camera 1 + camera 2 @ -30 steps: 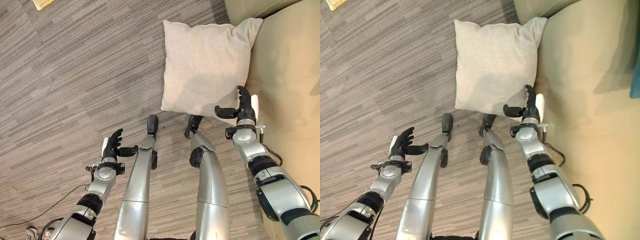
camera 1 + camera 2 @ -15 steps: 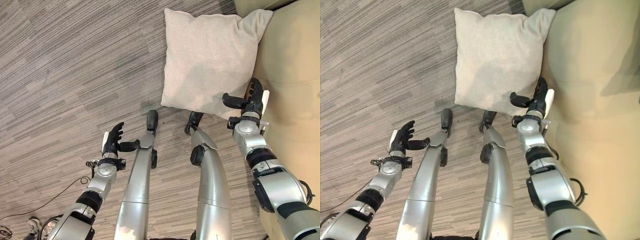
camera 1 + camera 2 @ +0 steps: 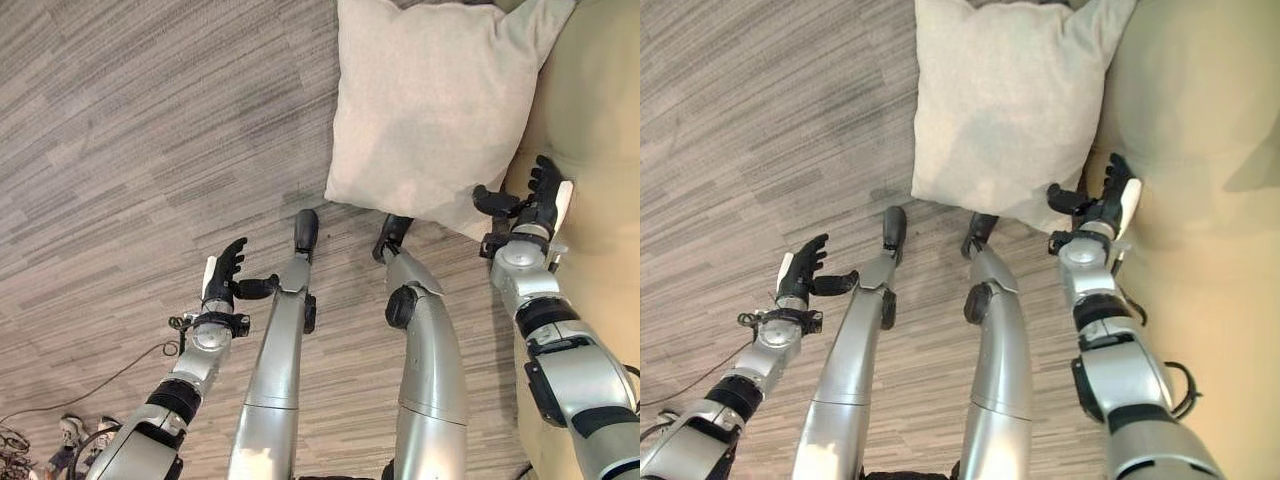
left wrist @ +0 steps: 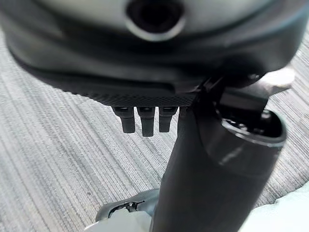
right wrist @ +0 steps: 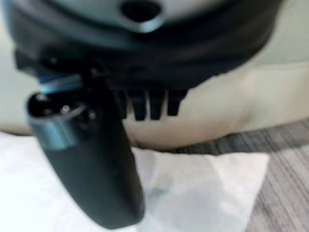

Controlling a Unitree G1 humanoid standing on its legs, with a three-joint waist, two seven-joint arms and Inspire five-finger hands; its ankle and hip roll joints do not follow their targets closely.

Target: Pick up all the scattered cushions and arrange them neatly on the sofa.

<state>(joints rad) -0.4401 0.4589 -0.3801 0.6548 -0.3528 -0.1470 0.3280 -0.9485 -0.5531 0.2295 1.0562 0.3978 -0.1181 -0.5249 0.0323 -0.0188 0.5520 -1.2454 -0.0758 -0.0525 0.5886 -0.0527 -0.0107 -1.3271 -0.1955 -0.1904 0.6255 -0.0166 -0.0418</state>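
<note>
A grey striped carpet floor [image 3: 140, 130] spreads across the left and near part of the scene. On the right stands a beige sofa [image 3: 600, 150], its front reaching down to the floor. A pale square cushion [image 3: 430, 100] lies on the floor at the far right, its right edge leaning against the sofa front. The right hand [image 3: 535, 200] hovers at the cushion's near right corner, between cushion and sofa, fingers [image 5: 145, 104] straight and released, grasping nothing. The left hand [image 3: 225, 278] hangs over the floor at the near left, well apart from the cushion, fingers relaxed and empty.
</note>
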